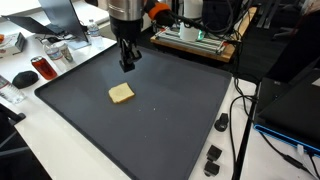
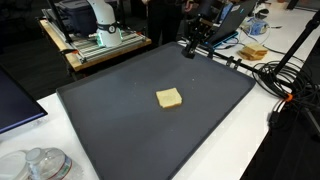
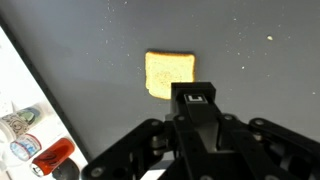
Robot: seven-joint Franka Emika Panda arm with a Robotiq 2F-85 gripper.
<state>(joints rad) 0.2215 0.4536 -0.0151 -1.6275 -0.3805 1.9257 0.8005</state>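
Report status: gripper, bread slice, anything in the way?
Gripper shut on something dark, raised over the mat near its edge. Bread slice flat mid-mat, not touched. Nothing on the mat between them.

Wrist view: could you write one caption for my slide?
Shut gripper hangs over the dark mat, a bread slice ahead.

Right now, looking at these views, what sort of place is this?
Probably a robotics lab or workshop: a white robot arm's base and loose cables surround the black mat under the arm.
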